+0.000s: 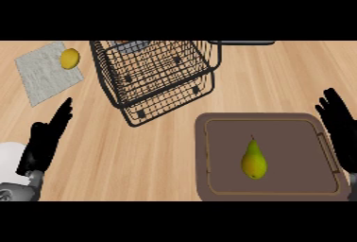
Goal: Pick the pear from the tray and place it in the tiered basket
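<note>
A yellow-green pear (254, 159) lies on the brown tray (216, 189) at the lower right, stem pointing away from me. The black wire tiered basket (157, 75) stands at the upper middle of the wooden counter, up and left of the tray. My right hand (340, 127) is open at the right edge, just right of the tray's rim, fingers straight and pointing up. My left hand (47, 137) is open at the lower left, far from the pear, holding nothing.
A grey cloth mat (45, 75) lies at the upper left with a yellow lemon-like fruit (70, 58) on it. A dark flat object (244, 42) shows at the top edge behind the basket. Bare wood stretches between the left hand and the tray.
</note>
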Robot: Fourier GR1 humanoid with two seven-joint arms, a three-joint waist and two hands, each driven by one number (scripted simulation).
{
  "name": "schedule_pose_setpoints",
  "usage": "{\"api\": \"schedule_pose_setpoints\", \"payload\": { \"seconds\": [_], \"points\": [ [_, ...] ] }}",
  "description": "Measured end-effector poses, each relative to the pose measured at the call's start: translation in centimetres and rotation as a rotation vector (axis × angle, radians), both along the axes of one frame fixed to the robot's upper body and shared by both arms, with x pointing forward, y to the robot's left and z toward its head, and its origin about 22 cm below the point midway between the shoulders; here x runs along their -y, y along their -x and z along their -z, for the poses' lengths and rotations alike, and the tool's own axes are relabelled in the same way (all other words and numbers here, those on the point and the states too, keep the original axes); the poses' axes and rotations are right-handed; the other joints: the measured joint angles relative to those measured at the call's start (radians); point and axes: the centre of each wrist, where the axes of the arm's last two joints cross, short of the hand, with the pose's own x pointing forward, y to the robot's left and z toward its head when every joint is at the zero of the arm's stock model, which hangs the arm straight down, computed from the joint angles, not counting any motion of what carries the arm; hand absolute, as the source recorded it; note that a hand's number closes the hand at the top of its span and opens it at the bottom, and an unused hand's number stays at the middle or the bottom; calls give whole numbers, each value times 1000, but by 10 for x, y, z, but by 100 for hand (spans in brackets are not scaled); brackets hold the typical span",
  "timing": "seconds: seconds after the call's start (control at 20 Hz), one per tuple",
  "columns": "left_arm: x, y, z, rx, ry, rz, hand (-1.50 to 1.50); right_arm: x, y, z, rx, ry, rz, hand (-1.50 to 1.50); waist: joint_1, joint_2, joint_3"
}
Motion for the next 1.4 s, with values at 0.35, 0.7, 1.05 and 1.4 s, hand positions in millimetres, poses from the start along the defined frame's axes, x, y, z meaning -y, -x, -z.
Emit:
{"api": "schedule_pose_setpoints", "payload": {
  "seconds": [0.35, 0.7, 1.05, 1.4],
  "points": [
    [10, -8, -20, 82, 144, 29, 0, -58, -16, -17, 156, -27, 4, 150, -1, 21, -10],
    [21, -4, -18, 83, 257, 59, 0, -89, -2, 27, 3, 5, 450, -150, -11, 22, -7],
    [17, -2, -16, 81, 286, 60, 0, -80, 8, 12, -91, 320, 387, -150, -17, 18, -10],
    [21, -2, -16, 76, 288, 79, 0, -73, 15, -23, -412, 584, 110, -150, -4, 17, -13]
  ]
}}
